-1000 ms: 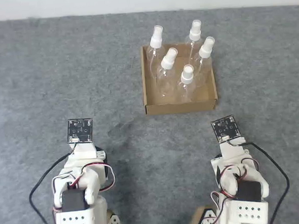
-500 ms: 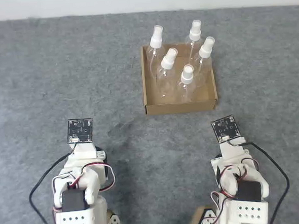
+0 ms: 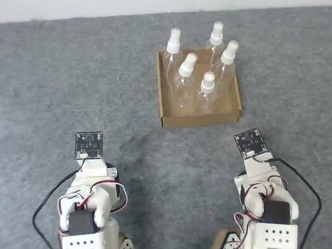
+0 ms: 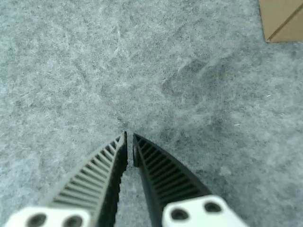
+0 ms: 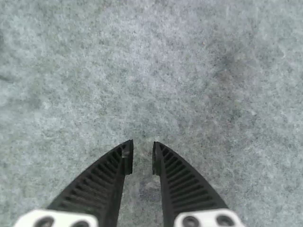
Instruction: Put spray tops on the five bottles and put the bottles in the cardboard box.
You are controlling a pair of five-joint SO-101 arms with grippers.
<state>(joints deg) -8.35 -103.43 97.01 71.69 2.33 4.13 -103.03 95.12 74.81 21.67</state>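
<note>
High view: the five bottles (image 3: 200,77) are seen upright and packed close in the cardboard box (image 3: 199,120), each fitted with a white spray top (image 3: 208,81). Both arms are parked at the near edge, well apart from the box. The task is judged finished. The tall, light bottles could still be toppled if the box were knocked.

Left wrist view: the left gripper (image 4: 129,138) is held all but closed, and nothing is gripped.

Right wrist view: the right gripper (image 5: 142,149) is left with a narrow slit, and nothing is held.

The grey felt-like mat (image 3: 67,80) is spread under everything, and a pale wall (image 3: 147,1) is seen behind it.
</note>
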